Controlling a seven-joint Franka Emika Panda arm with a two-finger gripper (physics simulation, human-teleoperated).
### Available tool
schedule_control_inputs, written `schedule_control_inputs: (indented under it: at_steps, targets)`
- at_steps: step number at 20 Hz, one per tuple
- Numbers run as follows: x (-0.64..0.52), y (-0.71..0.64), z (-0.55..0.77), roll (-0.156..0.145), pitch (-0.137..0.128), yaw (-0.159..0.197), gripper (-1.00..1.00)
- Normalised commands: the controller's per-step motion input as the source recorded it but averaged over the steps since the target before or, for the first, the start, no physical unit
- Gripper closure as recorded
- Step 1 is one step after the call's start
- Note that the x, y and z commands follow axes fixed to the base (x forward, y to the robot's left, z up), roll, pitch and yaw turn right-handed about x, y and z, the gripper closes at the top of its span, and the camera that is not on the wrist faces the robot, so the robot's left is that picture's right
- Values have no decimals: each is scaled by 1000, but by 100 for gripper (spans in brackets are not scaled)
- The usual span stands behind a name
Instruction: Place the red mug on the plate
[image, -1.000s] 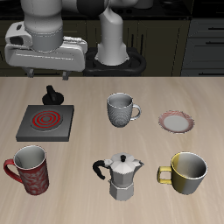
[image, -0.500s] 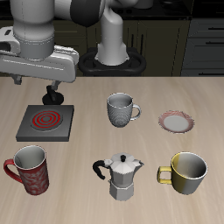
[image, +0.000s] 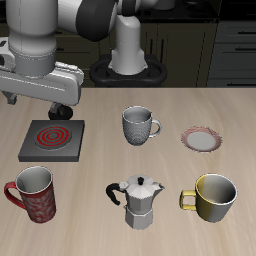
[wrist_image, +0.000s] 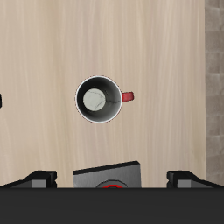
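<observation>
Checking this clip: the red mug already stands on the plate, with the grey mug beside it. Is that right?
Not quite. The exterior view shows the red mug standing on bare table near the front edge, far from the plate. The plate holds nothing; the grey mug is indeed beside it.

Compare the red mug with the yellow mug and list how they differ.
The red mug has a dark red mottled pattern and a pale inside; the yellow mug is only partly yellow outside, and pale grey inside. The red mug looks taller and narrower, the yellow mug squatter and wider. Both stand upright, handles pointing the same way, near the table's front edge, neither on the plate.
</observation>
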Motion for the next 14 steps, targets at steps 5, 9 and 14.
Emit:
schedule_control_inputs:
  at_steps: [5,9,14]
  targets:
    - [102,-94,-95,1,2,-6,-100]
    - [95,94,-160,35,-16,10,-100]
    - [155,254,-269,27,6,47,-100]
